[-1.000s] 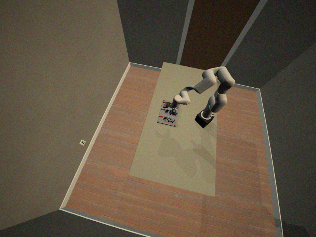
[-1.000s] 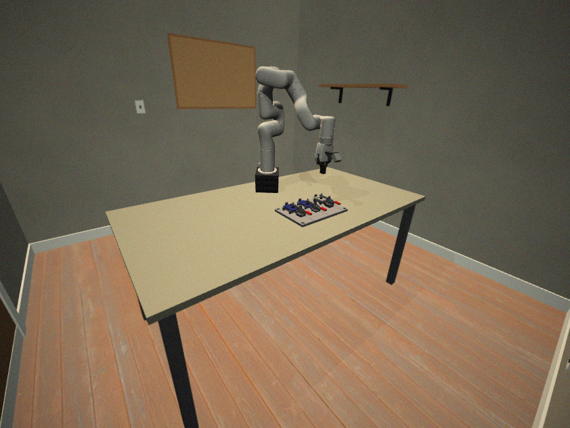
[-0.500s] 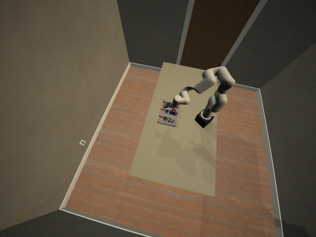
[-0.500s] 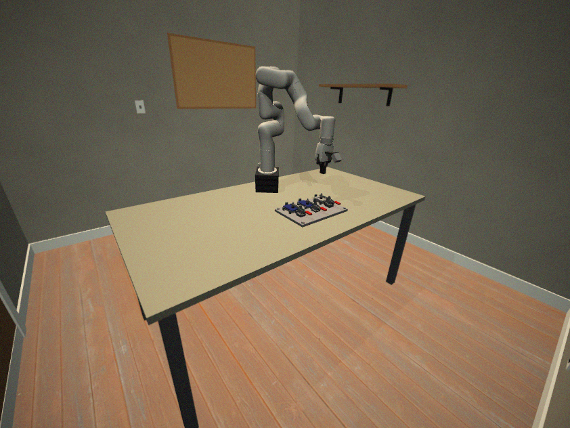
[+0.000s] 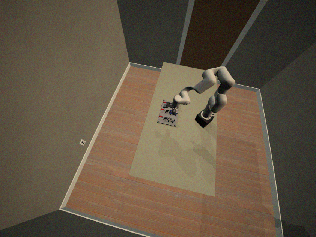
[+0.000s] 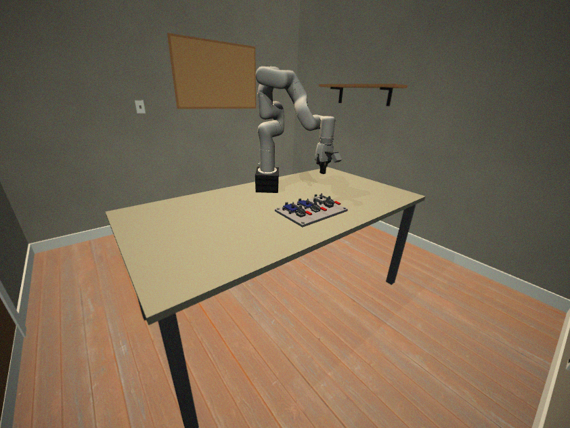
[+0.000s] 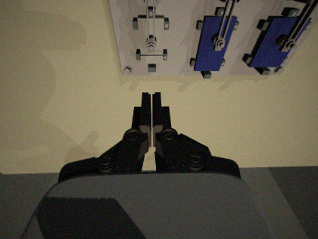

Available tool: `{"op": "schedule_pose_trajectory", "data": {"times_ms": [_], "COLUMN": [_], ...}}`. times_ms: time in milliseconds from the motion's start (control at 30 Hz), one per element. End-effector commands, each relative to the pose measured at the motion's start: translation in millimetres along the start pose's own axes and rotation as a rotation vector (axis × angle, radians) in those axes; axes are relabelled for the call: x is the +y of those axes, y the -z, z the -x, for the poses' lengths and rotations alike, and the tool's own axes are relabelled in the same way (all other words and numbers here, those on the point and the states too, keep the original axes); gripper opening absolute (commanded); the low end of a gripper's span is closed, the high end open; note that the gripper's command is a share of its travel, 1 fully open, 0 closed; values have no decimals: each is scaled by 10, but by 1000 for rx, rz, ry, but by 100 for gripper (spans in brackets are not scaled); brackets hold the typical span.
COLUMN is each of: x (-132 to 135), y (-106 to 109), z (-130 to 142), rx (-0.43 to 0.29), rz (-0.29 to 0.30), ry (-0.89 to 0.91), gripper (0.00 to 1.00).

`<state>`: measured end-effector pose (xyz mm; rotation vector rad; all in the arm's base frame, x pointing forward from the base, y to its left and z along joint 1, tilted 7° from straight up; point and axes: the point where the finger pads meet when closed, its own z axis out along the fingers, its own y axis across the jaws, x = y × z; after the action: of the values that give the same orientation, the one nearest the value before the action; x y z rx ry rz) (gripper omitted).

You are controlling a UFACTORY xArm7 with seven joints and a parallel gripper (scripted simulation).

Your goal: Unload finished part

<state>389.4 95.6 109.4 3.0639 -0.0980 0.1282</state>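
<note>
The grey fixture plate (image 7: 212,38) lies on the tan table and also shows in the exterior view (image 6: 311,209). In the wrist view its left nest holds the bare grey part (image 7: 151,41), with a clamp arm lying over it. The other two nests hold the blue blanks (image 7: 213,43) (image 7: 274,39), each under a clamp arm. My gripper (image 7: 151,104) is shut with nothing between the fingers. It hangs above the bare table beside the plate's near edge, roughly in line with the grey part. In the exterior view my gripper (image 6: 323,169) is well above the table.
The clamps' red handles (image 6: 336,202) stick out on the plate's far side from me. The arm's black base (image 6: 267,179) stands on the table behind the plate. The table's edge (image 6: 382,216) runs close to the plate's far side.
</note>
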Motion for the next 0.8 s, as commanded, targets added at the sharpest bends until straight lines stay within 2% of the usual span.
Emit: {"op": "schedule_pose_trajectory", "data": {"times_ms": [0,33,767], "x": [-5,-5,-5], "y": [14,14,14], "z": [-14,-14,-14], "rx": [4,4,4], "rz": [-1,-1,-1], "ry": [0,0,0], "gripper": [0,100,100]}}
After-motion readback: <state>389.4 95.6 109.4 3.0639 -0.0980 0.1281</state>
